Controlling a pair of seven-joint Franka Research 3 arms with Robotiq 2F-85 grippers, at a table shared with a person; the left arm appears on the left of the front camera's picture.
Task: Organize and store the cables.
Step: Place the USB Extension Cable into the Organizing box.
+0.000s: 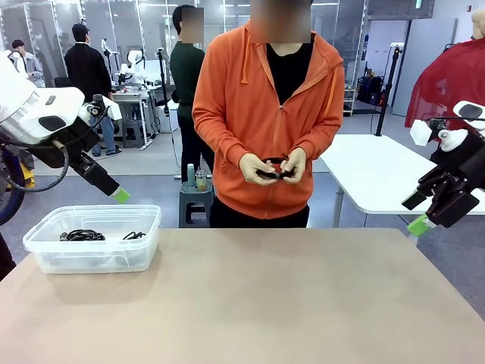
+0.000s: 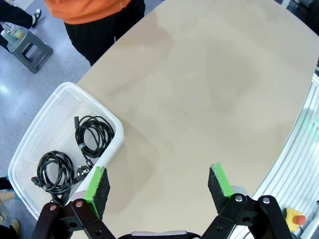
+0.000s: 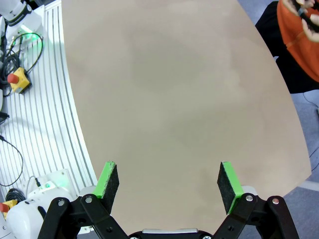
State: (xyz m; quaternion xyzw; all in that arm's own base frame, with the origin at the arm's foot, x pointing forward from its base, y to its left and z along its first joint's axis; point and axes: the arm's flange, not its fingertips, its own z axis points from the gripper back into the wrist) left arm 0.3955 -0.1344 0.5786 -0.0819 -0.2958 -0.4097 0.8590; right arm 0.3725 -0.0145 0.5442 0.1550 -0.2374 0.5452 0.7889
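Our left gripper point(image 2: 159, 181) and right gripper point(image 3: 168, 179) gape wide, empty.
Two coiled cables point(image 1: 82, 236) lie in the left bin point(image 1: 91, 258); the person's hands point(image 1: 254, 168) hold another cable point(image 1: 271, 174), far side.

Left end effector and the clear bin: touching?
Apart. The front view shows the left end effector hanging above the clear bin, with floor visible between its green tip and the rim.

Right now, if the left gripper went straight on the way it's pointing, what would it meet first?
Probably the bare tabletop: the left gripper, jaws open, aims just beside the clear plastic bin holding coiled cables, not into it. Depth is hard to judge.
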